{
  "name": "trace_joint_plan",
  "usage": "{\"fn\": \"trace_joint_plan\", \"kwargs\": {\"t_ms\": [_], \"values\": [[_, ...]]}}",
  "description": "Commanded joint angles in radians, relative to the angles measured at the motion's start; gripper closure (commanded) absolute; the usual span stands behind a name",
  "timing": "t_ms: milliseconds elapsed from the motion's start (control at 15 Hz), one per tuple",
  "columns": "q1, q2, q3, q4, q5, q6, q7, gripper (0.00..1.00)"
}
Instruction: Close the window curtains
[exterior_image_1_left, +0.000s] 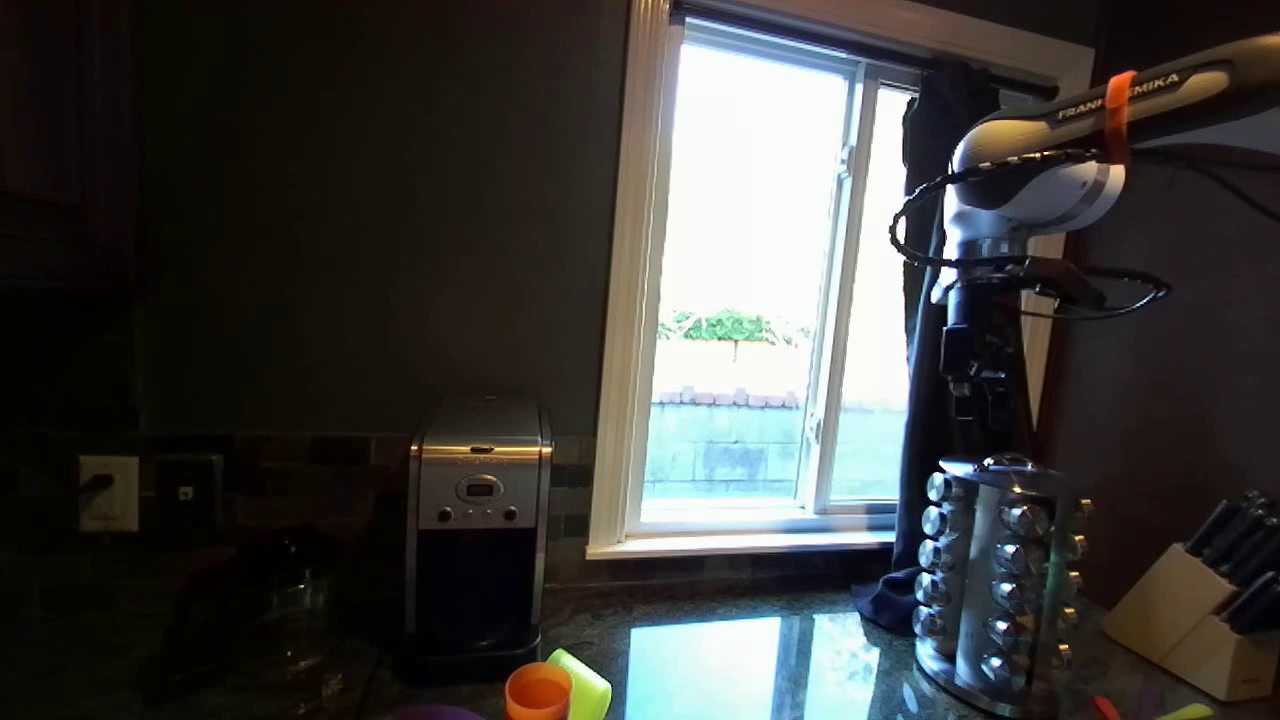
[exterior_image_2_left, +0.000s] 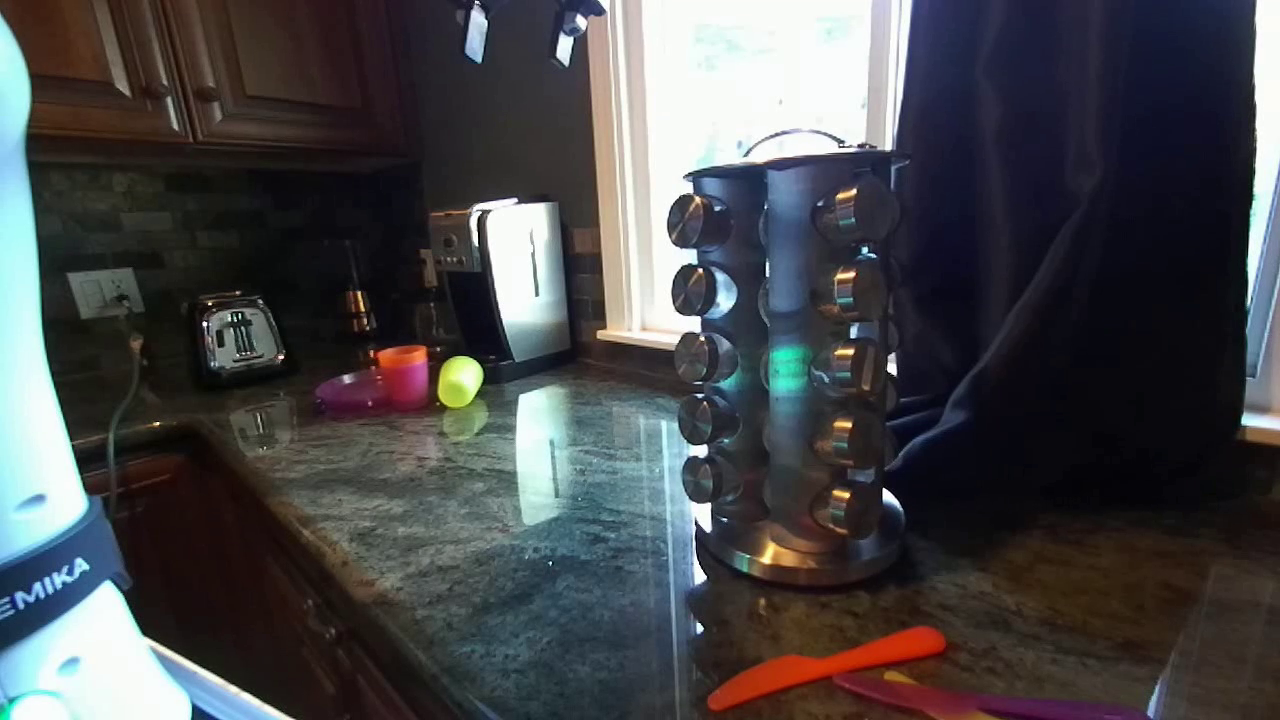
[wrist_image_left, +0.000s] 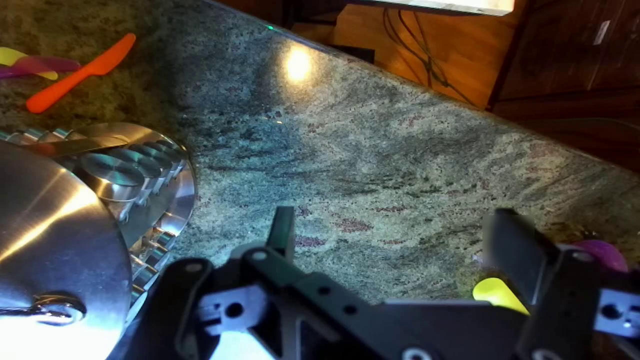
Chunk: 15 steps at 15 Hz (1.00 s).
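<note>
The window curtains (exterior_image_1_left: 922, 420) are a dark drape bunched at the right side of the window (exterior_image_1_left: 750, 220); most of the glass shows. In an exterior view the drape (exterior_image_2_left: 1090, 250) hangs behind the spice rack, with folds spreading low at the counter; the window (exterior_image_2_left: 750, 80) shows left of it. The curtains are out of the wrist view. My gripper (exterior_image_1_left: 985, 410) points down, dark against the drape. Its two fingertips (exterior_image_2_left: 525, 35) hang apart at the top edge of an exterior view. In the wrist view the jaws (wrist_image_left: 397, 220) are wide open and empty above the counter.
A steel spice rack (exterior_image_2_left: 790, 350) stands in front of the curtain; its top (wrist_image_left: 60, 225) is close left of my gripper. A coffee machine (exterior_image_1_left: 480, 500), an orange cup (exterior_image_1_left: 538, 692), a yellow-green cup (exterior_image_2_left: 460, 382), a knife block (exterior_image_1_left: 1190, 620) and an orange knife (exterior_image_2_left: 830, 667) stand or lie around.
</note>
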Motion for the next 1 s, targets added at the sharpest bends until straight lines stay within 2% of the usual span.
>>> {"fn": "trace_joint_plan", "kwargs": {"t_ms": [0, 400, 533, 933], "values": [[-0.019, 0.003, 0.015, 0.002, 0.005, -0.002, -0.006, 0.0], [-0.019, 0.003, 0.015, 0.002, 0.005, -0.002, -0.006, 0.0], [-0.031, 0.02, 0.036, 0.008, -0.019, 0.051, 0.06, 0.0], [-0.078, 0.056, 0.108, 0.01, -0.085, 0.319, 0.315, 0.0]]}}
